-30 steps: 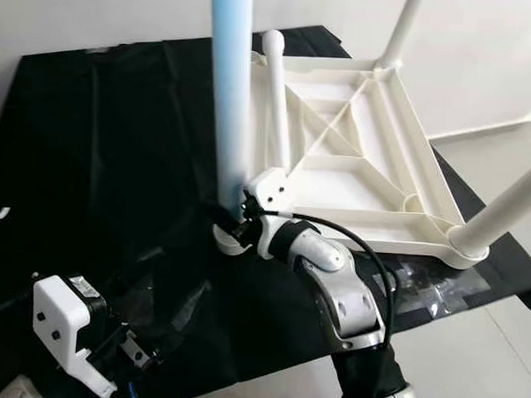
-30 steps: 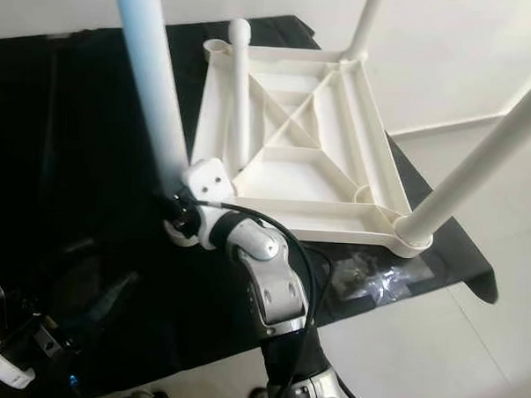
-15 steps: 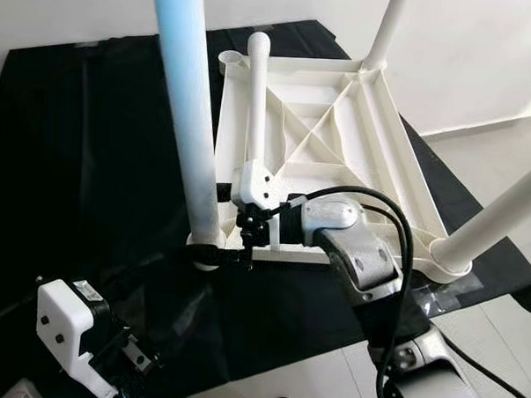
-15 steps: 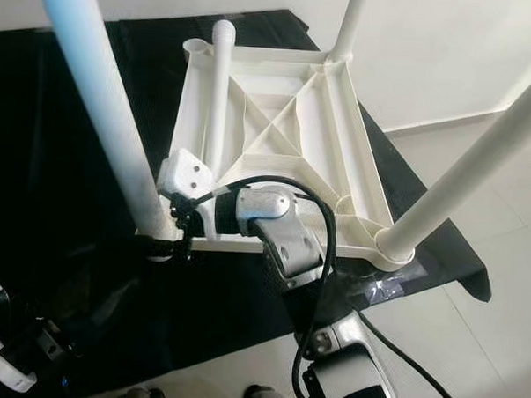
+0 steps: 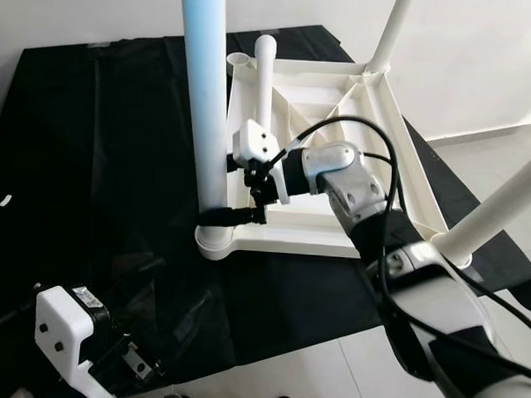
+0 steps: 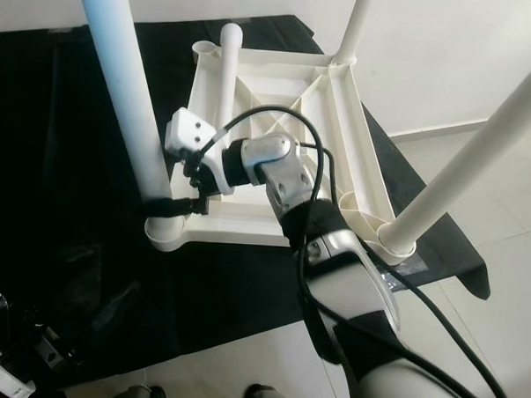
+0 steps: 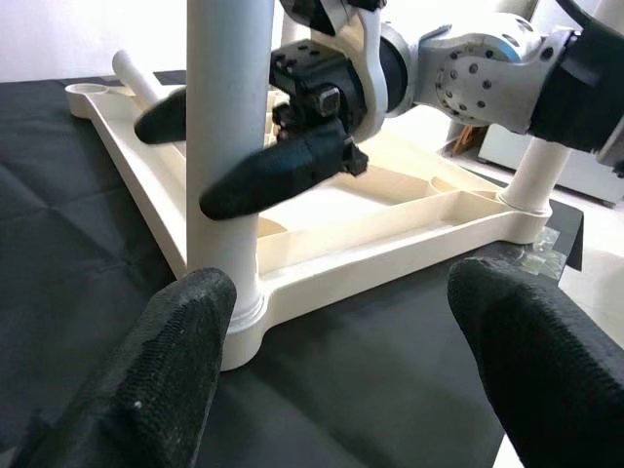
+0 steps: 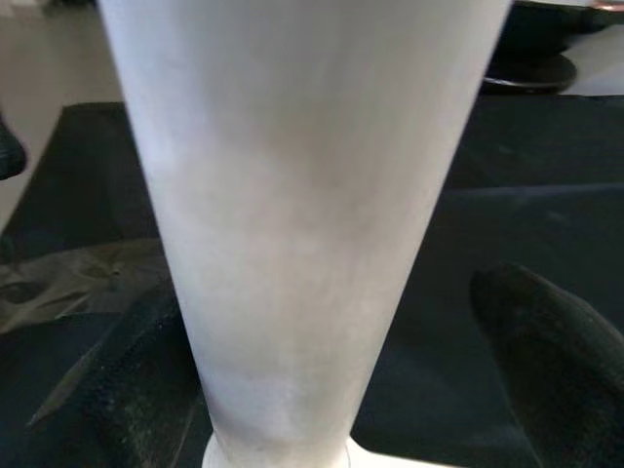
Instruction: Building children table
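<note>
A white children's table [image 5: 299,240] lies upside down on a black cloth. Three legs stand up from its corners, and a loose leg [image 5: 263,84] lies inside the frame. My right gripper [image 5: 236,217] reaches across the frame to the near-left leg [image 5: 208,100], just above its socket. One finger sits on each side of that leg. In the right wrist view a gap shows between the leg [image 8: 292,214] and one finger [image 8: 551,361], so the gripper is open. My left gripper [image 7: 361,361] hangs low at the near left, open with nothing in it, facing that corner.
The black cloth [image 5: 100,156] covers a low surface that ends close in front of me. Crinkled clear plastic [image 5: 156,278] lies on its near part, and a small clear bag [image 6: 395,268] by the near-right leg [image 5: 512,205]. Light tiled floor lies to the right.
My view has hardly shifted. The right arm has swung round the near-left leg, from the near side to over the table frame, with the gripper staying at the leg's base. The left arm hangs as before.
</note>
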Robot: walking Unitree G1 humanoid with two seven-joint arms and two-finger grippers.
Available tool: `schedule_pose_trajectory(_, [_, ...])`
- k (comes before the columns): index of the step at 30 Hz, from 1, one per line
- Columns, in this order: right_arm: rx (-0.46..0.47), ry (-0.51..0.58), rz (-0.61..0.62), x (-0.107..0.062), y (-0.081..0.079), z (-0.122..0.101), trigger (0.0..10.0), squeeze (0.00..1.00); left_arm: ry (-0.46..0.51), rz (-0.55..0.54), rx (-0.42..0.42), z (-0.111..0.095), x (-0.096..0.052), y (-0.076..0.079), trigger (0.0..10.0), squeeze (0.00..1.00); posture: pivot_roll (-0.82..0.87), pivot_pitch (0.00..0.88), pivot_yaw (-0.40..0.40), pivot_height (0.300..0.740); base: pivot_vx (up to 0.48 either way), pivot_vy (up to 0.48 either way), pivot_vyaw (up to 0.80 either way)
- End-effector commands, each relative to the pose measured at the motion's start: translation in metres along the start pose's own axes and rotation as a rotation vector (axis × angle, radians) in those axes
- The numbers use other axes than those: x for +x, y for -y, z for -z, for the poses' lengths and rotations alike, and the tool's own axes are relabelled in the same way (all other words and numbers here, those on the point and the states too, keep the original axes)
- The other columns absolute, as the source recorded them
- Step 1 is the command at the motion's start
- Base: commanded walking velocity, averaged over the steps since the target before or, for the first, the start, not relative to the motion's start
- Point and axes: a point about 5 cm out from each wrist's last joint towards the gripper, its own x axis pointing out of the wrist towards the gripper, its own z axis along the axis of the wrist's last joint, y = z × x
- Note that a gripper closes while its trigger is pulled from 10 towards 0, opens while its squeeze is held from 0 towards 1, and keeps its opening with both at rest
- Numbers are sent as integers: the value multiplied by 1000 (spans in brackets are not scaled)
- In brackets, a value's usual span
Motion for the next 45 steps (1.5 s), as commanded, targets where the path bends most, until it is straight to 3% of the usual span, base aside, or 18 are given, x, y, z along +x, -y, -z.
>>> schedule_pose_trajectory(1, [3,39,-35,4,0,-3,2471,0,-6,1,1,-2,-1,4,10000,0,164,241,-80,740,0,0,0])
schedule_pose_trajectory(2, [18,56,-56,6,0,-3,0,0,-8,-1,2,-2,-2,4,10000,0,159,248,-85,740,0,0,0])
schedule_pose_trajectory(11, [50,116,-76,7,-3,3,0,0,-11,-9,2,-2,-3,4,10000,0,138,249,-86,740,0,0,0])
schedule_pose_trajectory(20, [86,162,85,-5,-5,20,0,0,-8,-5,-1,-1,-1,3,10000,0,120,244,-70,740,0,0,0])
schedule_pose_trajectory(22, [112,156,153,-7,-11,28,0,0,-7,0,-3,-1,0,2,10000,0,111,241,-65,740,0,0,0])
schedule_pose_trajectory(23, [125,143,247,-6,-19,36,0,0,-5,4,-5,0,1,2,10000,0,103,236,-64,740,0,0,0])
schedule_pose_trajectory(24, [125,143,247,-6,-19,36,0,0,-5,4,-5,0,1,2,10000,0,103,236,-64,740,0,0,0])
schedule_pose_trajectory(25, [188,89,520,7,-41,46,0,0,-2,11,-5,0,2,1,10000,0,86,230,-55,740,0,0,0])
schedule_pose_trajectory(26, [176,27,703,10,-66,46,0,0,1,16,-3,0,4,-1,10000,0,90,226,-45,740,0,0,0])
schedule_pose_trajectory(27, [176,27,703,10,-66,46,0,0,1,16,-3,0,4,-1,10000,0,90,226,-45,740,0,0,0])
schedule_pose_trajectory(28, [208,18,797,15,-85,43,0,0,2,24,-3,1,5,-2,10000,0,82,223,-34,740,0,0,0])
schedule_pose_trajectory(31, [214,7,823,19,-92,42,0,0,2,34,-3,2,7,-3,10000,0,81,199,-20,740,0,0,0])
schedule_pose_trajectory(39, [172,8,733,31,-84,42,0,0,11,40,16,1,9,-8,10000,0,97,181,-24,740,0,0,0])
schedule_pose_trajectory(40, [168,3,703,32,-85,42,2039,0,8,35,20,1,8,-9,10000,0,98,181,-23,740,0,0,0])
schedule_pose_trajectory(42, [168,3,703,32,-85,42,2039,0,8,35,20,1,8,-9,10000,0,98,181,-23,740,0,0,0])
schedule_pose_trajectory(43, [149,-5,690,32,-88,38,10000,0,6,33,22,1,8,-9,10000,0,99,184,-22,740,0,0,0])
schedule_pose_trajectory(44, [149,-5,690,32,-88,38,10000,0,6,33,22,1,8,-9,10000,0,99,184,-22,740,0,0,0])
schedule_pose_trajectory(45, [154,11,650,29,-86,31,10000,514,6,34,21,1,8,-9,10000,0,98,186,-21,740,0,0,0])
